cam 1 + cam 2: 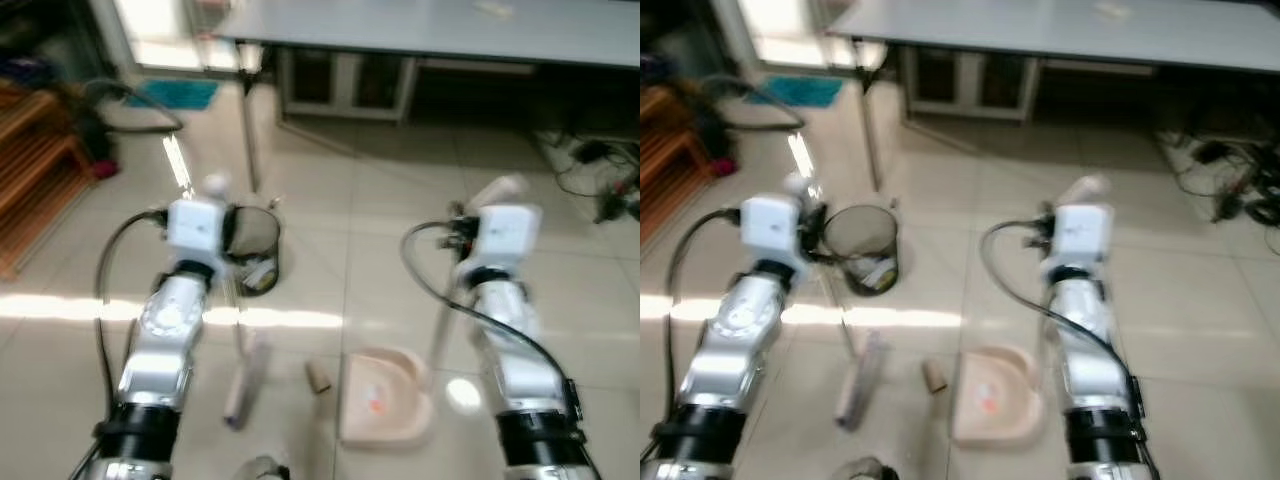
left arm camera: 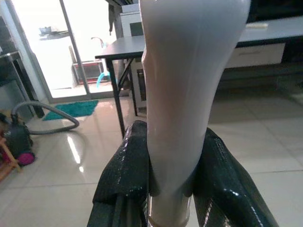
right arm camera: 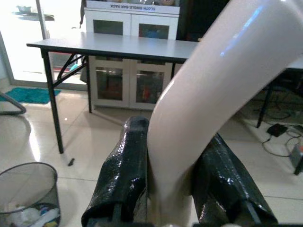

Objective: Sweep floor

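Observation:
My left gripper (image 2: pixel 173 135) is shut on the pale broom handle (image 2: pixel 189 71). The thin pole runs down to the broom head (image 1: pixel 245 380), which lies on the tiled floor between my arms. My right gripper (image 3: pixel 175 135) is shut on the curved cream handle (image 3: pixel 218 71) of the dustpan (image 1: pixel 380 395). The pan rests on the floor just left of my right arm, with an orange speck inside. A small cardboard roll (image 1: pixel 318 377) lies on the tiles between the broom head and the dustpan.
A black wire-mesh bin (image 1: pixel 255 250) with some trash stands just ahead of my left arm. Beyond it are a grey table (image 1: pixel 420 25) on thin legs, a white cabinet (image 1: pixel 345 85), cables (image 1: pixel 600 170) at the right, and a vacuum hose (image 1: pixel 140 105) and wooden rack (image 1: pixel 35 170) at the left.

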Tool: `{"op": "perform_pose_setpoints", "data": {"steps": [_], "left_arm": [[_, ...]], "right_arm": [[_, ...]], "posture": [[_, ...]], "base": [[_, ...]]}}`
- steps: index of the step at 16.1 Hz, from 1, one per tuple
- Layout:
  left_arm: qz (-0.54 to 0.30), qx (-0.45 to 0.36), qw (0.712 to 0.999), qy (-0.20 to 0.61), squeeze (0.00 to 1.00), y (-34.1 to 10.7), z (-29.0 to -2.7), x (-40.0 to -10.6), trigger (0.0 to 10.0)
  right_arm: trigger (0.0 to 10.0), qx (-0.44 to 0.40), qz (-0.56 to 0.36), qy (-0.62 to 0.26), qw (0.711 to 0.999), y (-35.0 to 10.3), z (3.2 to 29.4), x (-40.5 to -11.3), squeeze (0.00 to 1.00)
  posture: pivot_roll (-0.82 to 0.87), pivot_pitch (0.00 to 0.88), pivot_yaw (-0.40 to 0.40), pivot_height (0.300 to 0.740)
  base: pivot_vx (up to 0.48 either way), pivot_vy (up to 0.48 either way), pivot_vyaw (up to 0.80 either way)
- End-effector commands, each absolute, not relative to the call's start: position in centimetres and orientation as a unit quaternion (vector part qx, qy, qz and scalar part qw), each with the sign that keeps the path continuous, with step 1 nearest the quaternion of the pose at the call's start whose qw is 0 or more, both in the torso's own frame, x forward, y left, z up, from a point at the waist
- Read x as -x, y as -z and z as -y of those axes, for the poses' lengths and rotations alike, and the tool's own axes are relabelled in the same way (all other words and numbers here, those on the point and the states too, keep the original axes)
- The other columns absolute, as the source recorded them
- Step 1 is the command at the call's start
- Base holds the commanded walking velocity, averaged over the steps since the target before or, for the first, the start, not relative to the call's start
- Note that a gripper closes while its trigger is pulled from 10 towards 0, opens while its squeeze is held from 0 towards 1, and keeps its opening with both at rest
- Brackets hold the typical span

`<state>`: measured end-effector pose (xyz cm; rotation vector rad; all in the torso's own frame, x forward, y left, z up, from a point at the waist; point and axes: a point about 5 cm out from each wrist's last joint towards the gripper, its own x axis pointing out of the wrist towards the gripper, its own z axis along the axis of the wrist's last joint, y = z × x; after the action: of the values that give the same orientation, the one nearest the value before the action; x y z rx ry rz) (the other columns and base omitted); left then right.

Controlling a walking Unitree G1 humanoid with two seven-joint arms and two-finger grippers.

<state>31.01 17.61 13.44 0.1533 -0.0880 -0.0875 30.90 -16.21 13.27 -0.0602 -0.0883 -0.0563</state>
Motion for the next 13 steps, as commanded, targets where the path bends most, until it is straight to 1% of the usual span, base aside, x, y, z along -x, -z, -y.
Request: {"op": "perform_pose_setpoints", "data": {"steps": [1, 3, 8, 9, 13], "left_arm": [[0.071, -0.069, 0.994, 0.048, 0.00, -14.5, -17.1, -31.2, 10.0], [0.064, -0.062, 0.995, 0.041, 0.00, -14.5, -17.2, -31.3, 10.0], [0.076, -0.081, 0.992, 0.053, 0.00, -14.4, -17.0, -31.3, 10.0], [0.073, -0.090, 0.991, 0.059, 0.00, -14.1, -17.0, -31.2, 10.0], [0.076, -0.088, 0.992, 0.056, 0.00, -14.1, -17.2, -31.3, 10.0]], "right_arm": [[10.0, 0.026, 0.067, 0.037, 0.997, -14.3, 16.9, -31.0, 0.00], [10.0, 0.027, 0.069, 0.041, 0.996, -14.4, 17.1, -31.1, 0.00], [10.0, 0.042, 0.077, 0.055, 0.995, -14.4, 17.8, -31.0, 0.00], [10.0, 0.037, 0.073, 0.071, 0.994, -14.2, 18.5, -30.9, 0.00], [10.0, 0.017, 0.072, 0.081, 0.994, -14.3, 19.1, -31.1, 0.00]], "posture": [[0.01, 0.068, 0.038, 0.740], [0.02, 0.067, 0.039, 0.740], [0.01, 0.062, 0.046, 0.740], [0.01, 0.055, 0.047, 0.740], [0.01, 0.042, 0.044, 0.740]], "base": [[0.000, 0.000, 0.00], [0.000, 0.000, 0.00], [0.000, 0.000, 0.00], [0.000, 0.000, 0.00], [0.000, 0.000, 0.00]]}}
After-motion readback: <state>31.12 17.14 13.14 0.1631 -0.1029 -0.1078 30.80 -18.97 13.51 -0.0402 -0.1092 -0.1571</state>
